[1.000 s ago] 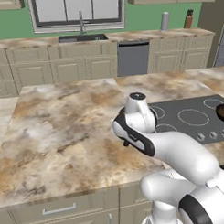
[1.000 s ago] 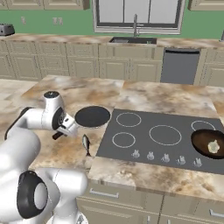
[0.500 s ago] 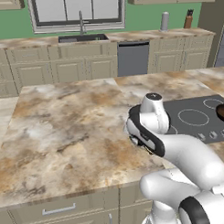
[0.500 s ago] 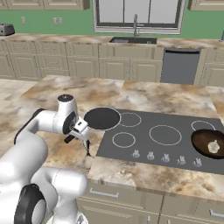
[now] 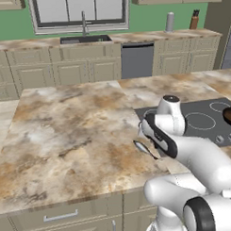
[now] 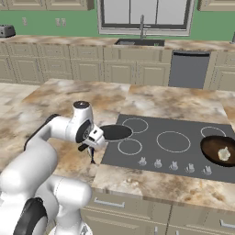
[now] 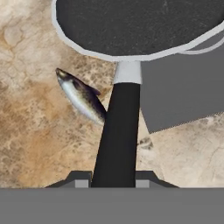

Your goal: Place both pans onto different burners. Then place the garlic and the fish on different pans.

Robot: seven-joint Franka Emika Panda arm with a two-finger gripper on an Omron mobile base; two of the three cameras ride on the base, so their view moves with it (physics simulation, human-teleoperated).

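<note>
Hand view: my two dark fingertips (image 7: 81, 178) sit at the bottom edge, pinched on either side of the long black handle (image 7: 117, 135) of the flat black pan (image 7: 135, 26). The handle runs straight up from between them to a short silver neck, then to the round pan, whose pale rim fills the top of the picture. The pan hangs partly over the corner of the dark grey cooktop (image 7: 183, 92) and partly over the marbled brown counter (image 7: 39, 140).

Just left of the handle lies the small silver-grey fish (image 7: 82, 96), flat on the counter, slanting from upper left to lower right, with one end tucked behind the handle.

Right base view: my gripper (image 6: 93, 139) is at the cooktop's (image 6: 170, 158) left edge, with the flat black pan (image 6: 115, 132) stretching out to its right over the back left burner. The fish (image 6: 92, 156) lies on the counter (image 6: 151, 103) just below my hand. Well apart, at the cooktop's right end, the dark brown pan (image 6: 219, 150) sits with the pale garlic (image 6: 223, 153) inside it.

Left base view: the fish (image 5: 146, 149) rests on the counter beside my arm.
</note>
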